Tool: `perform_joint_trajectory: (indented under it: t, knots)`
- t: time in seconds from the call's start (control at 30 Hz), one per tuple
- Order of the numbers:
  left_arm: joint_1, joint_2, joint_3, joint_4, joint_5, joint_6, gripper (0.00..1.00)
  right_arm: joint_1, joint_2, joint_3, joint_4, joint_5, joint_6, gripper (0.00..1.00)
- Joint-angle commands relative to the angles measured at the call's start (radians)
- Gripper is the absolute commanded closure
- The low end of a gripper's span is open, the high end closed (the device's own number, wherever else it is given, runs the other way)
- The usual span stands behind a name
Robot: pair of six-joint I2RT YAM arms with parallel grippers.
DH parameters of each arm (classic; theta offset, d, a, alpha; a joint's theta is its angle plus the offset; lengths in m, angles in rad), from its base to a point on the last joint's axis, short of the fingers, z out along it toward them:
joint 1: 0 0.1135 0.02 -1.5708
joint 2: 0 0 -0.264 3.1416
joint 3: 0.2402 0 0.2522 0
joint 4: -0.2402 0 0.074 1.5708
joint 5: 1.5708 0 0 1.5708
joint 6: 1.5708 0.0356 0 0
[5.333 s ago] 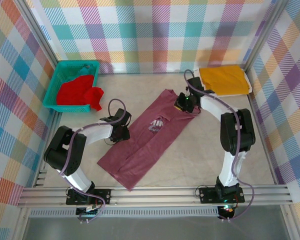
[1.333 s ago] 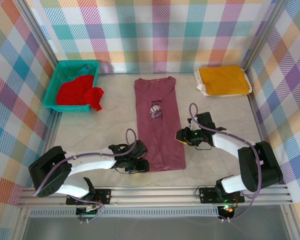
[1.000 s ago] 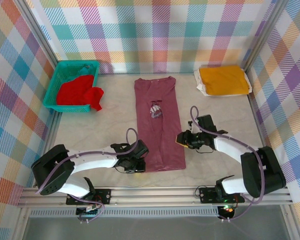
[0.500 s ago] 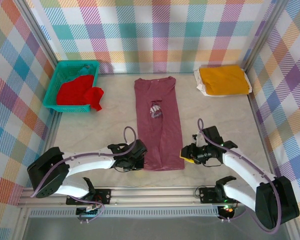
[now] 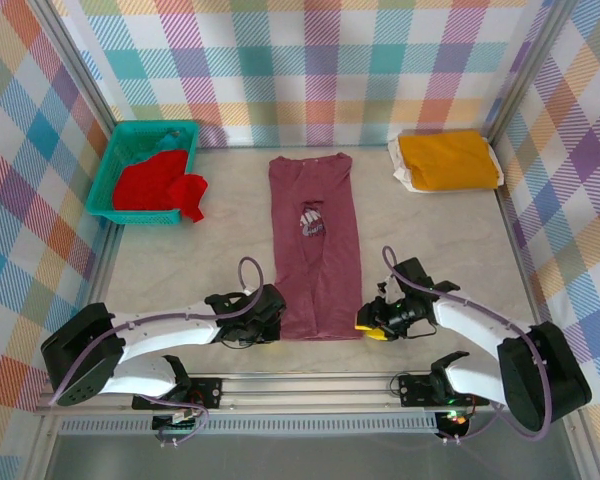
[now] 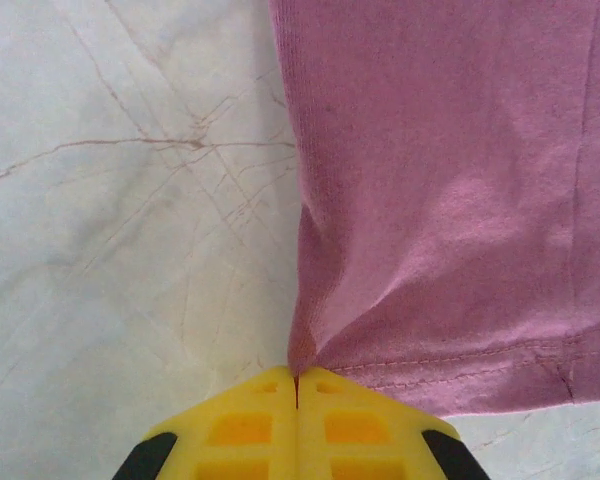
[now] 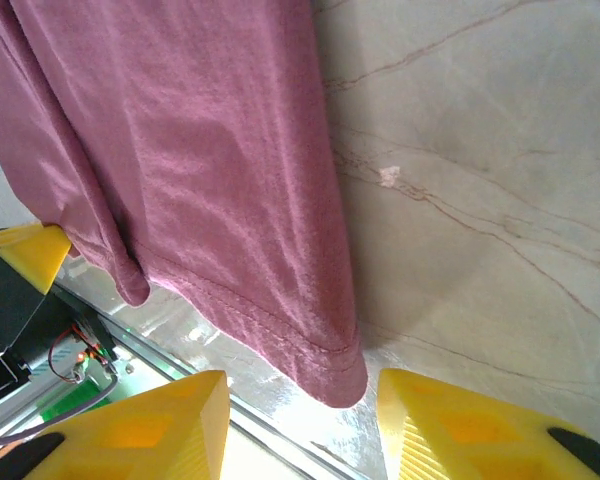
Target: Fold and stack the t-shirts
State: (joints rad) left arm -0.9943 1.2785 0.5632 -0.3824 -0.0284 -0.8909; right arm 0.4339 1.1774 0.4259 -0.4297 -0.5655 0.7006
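Maroon t-shirt (image 5: pixel 315 250) lies in a long strip on the table (image 5: pixel 200 250), hem toward the arms. Left gripper (image 6: pixel 297 384) is pinched tight on the left hem corner; right gripper (image 7: pixel 298 392) straddles the right corner, jaws apart. Close squarely there, then lift both evenly.

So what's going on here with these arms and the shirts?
Two robot arms are working on the maroon t-shirt, which lies as a long folded strip mid-table. The left tool is shut on its near left hem corner; the right tool stands open around the near right corner. A yellow-orange t-shirt lies folded far right, and a red t-shirt sits heaped in the teal basket far left.
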Motion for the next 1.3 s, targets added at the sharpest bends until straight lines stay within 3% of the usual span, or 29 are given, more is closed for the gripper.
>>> perform_joint_trajectory:
  t: [0.0, 0.37, 0.53, 0.67, 0.9, 1.07, 1.27]
  knots:
    - [-0.003, -0.013, -0.008, 0.021, -0.021, -0.004, 1.00, 0.022, 0.032, -0.004, 0.058, -0.011, 0.035, 0.56]
    - [-0.003, 0.013, -0.015, 0.051, -0.002, 0.000, 1.00, 0.097, 0.111, 0.003, 0.135, 0.003, 0.081, 0.62]
    - [-0.003, 0.001, -0.024, 0.051, -0.005, -0.006, 1.00, 0.111, 0.111, 0.008, 0.117, 0.046, 0.099, 0.78]
    - [-0.003, -0.024, -0.045, 0.071, 0.004, -0.007, 1.00, 0.111, 0.078, 0.023, 0.084, 0.078, 0.098, 0.85]
    - [-0.009, -0.037, -0.063, 0.076, 0.061, 0.057, 1.00, 0.111, 0.116, -0.003, 0.123, 0.034, 0.090, 0.99]
    - [-0.020, -0.058, -0.091, 0.088, 0.091, 0.059, 1.00, 0.134, 0.058, -0.032, 0.116, 0.021, 0.081, 1.00]
    - [-0.077, -0.124, -0.127, 0.054, 0.112, 0.018, 1.00, 0.172, -0.122, -0.104, 0.044, 0.008, 0.093, 1.00]
